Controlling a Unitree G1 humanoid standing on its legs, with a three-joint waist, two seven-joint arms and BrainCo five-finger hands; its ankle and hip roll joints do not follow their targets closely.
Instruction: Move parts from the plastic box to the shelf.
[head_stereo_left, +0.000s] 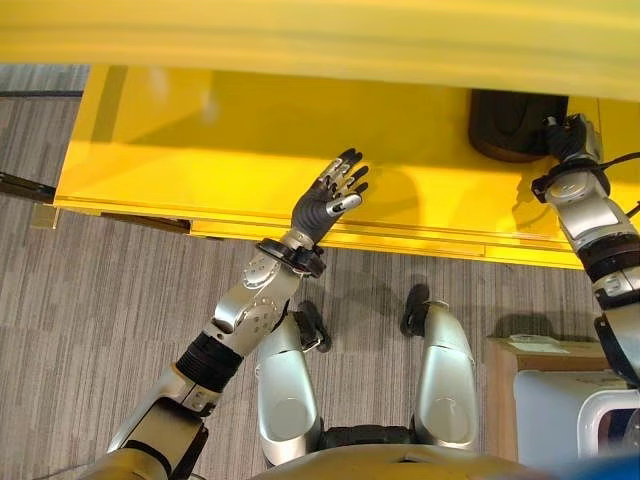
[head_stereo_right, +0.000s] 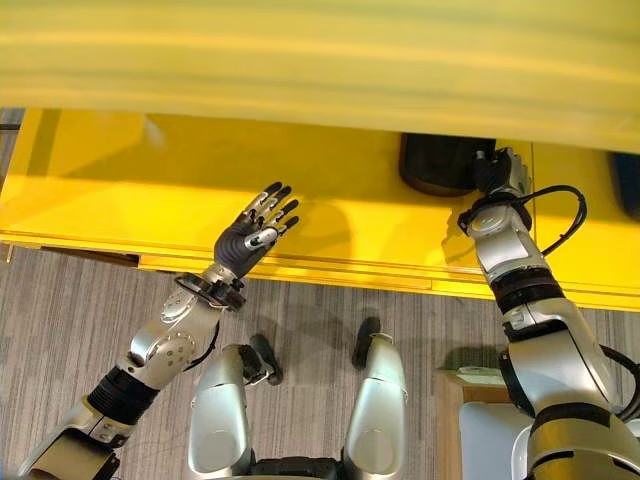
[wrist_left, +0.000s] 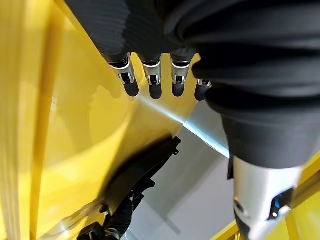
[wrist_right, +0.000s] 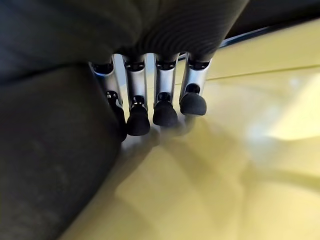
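Down in the near right corner sits the plastic box (head_stereo_left: 560, 420), pale and cut off by the edge, so what is inside cannot be seen. It rests on a brown stand (head_stereo_left: 500, 400) on the grey floor (head_stereo_left: 90, 300). Farther out is the yellow shelf (head_stereo_left: 200, 140), with another yellow board across the top that hides its back part. The left robot hand (head_stereo_left: 335, 190) is over the front edge of the shelf, near the middle, with its fingers spread out straight and nothing in it. The right robot hand (head_stereo_right: 500, 170) is up at the right side of the shelf, right against a dark part (head_stereo_right: 440, 165) that stands there. Half of that dark part is hidden under the top board. In the right wrist view the fingers (wrist_right: 165, 112) hang in a row, a little bent, beside the dark part, and it is hard to tell if they grip it.
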